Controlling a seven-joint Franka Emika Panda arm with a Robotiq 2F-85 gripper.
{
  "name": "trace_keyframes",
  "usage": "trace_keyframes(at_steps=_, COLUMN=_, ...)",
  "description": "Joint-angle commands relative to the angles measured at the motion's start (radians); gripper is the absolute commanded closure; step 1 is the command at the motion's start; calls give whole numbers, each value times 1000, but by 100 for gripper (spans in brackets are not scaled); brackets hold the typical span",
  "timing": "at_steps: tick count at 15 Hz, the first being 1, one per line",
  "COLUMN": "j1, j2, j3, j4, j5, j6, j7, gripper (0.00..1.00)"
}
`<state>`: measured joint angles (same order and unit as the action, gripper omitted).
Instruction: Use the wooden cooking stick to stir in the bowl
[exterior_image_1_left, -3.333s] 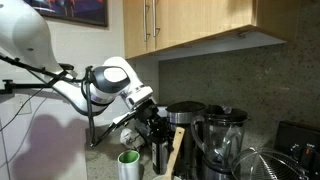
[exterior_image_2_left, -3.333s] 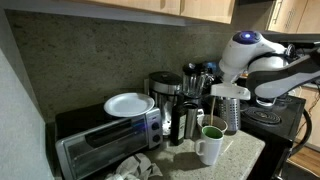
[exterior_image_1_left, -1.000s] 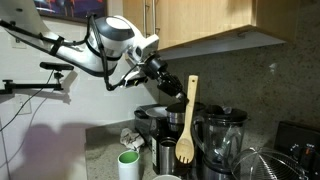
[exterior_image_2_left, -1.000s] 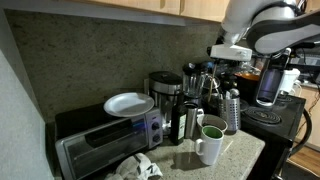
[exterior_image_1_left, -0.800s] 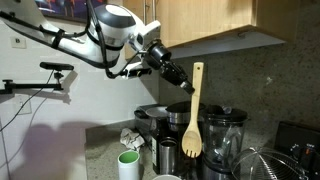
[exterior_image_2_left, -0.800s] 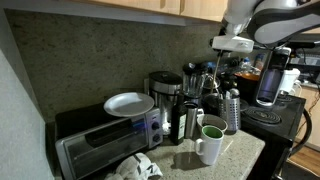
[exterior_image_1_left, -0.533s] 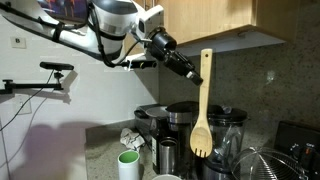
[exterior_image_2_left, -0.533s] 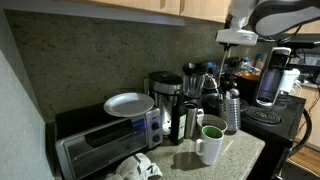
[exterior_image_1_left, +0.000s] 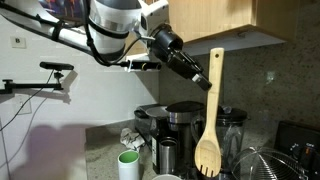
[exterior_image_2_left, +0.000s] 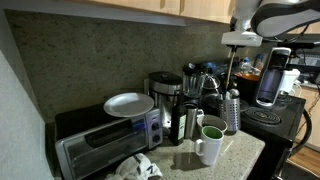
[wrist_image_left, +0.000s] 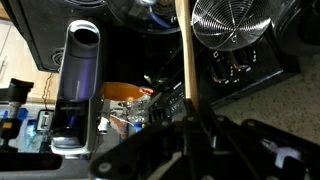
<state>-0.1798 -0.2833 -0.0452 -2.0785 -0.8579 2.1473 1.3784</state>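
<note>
Gripper (exterior_image_1_left: 208, 82) high under the cabinet (exterior_image_1_left: 200, 20), fingers pinched on the stick (exterior_image_1_left: 211, 120) a little below the handle's top end. I see the stick hanging nearly upright in the air, paddle down, slightly tilted.

In an exterior view the paddle sits in front of the blender (exterior_image_1_left: 232, 128), low against its jar. The bowl (exterior_image_1_left: 167, 177) shows only as a pale rim at the bottom edge. The paddle is off to one side of the rim and not inside it. A steel tumbler (exterior_image_1_left: 165, 155) stands just behind the bowl, a white cup (exterior_image_1_left: 128, 165) with green inside beside it.

In the wrist view the handle (wrist_image_left: 185, 50) runs straight up the middle. Wire rack (wrist_image_left: 230, 22) beside it. Bowl not seen there.

Stick is thin and faint in an exterior view (exterior_image_2_left: 229, 72). Plate (exterior_image_2_left: 128, 104) rests on the toaster oven (exterior_image_2_left: 100, 145).
</note>
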Motion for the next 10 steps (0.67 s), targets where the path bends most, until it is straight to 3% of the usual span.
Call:
trace_keyframes(at_steps=1, j1=2, j2=-6, j3=-7, j4=-36, j5=-3, j6=-15, j7=2, gripper=95)
trace_keyframes(at_steps=10, j1=6, j2=-11, j3=-19, j4=-149, j5=20, j6=-16, j7=-3, gripper=95)
